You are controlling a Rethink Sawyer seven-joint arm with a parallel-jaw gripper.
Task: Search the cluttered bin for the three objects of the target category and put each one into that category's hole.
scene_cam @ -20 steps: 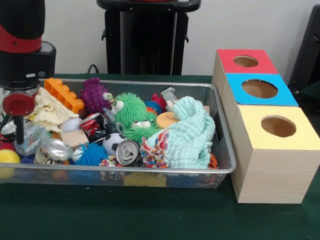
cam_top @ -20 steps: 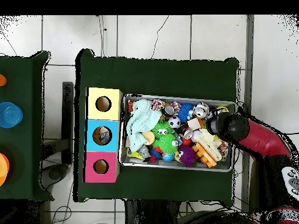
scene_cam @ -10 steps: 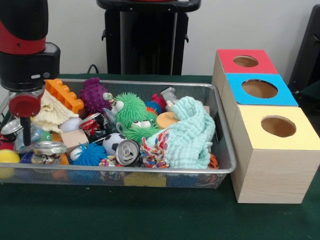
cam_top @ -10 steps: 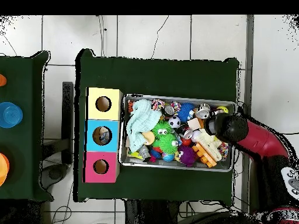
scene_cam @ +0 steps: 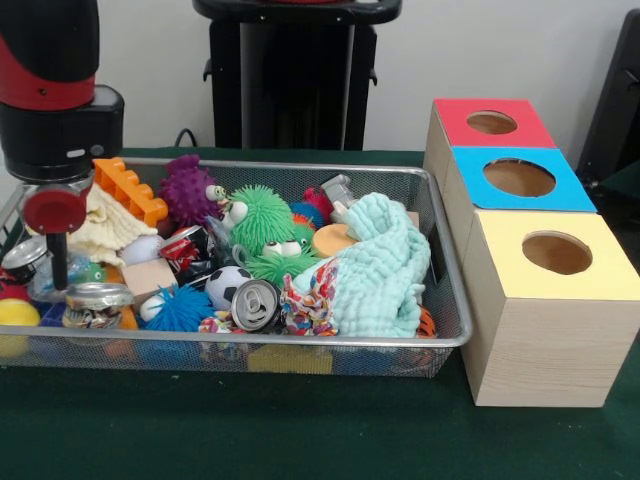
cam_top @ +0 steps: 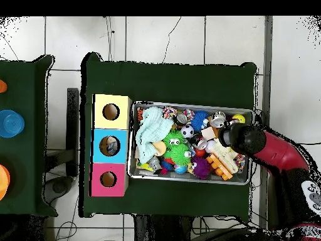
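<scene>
My gripper (scene_cam: 58, 272) hangs over the left end of the wire mesh bin (scene_cam: 440, 262), just above a crushed silver can (scene_cam: 96, 302); whether it holds anything is unclear. In the overhead view the gripper (cam_top: 236, 137) is above the bin's right end. Another silver can (scene_cam: 256, 303) lies by the front wall, and a red cola can (scene_cam: 187, 246) sits further back. Beside the bin stand three wooden boxes with round holes: red (scene_cam: 492, 122), blue (scene_cam: 520, 178) and yellow (scene_cam: 556, 253).
The bin is packed with a mint cloth (scene_cam: 380, 268), green fuzzy toy (scene_cam: 264, 222), purple spiky toy (scene_cam: 188, 190), orange brick (scene_cam: 126, 187), cream cloth (scene_cam: 100, 222), blue spiky ball (scene_cam: 183, 310), soccer ball (scene_cam: 226, 284) and yellow ball (scene_cam: 15, 315).
The arm has shifted slightly right over the bin's left end. The crushed can beneath it went from tilted to lying level, and has stayed put since.
</scene>
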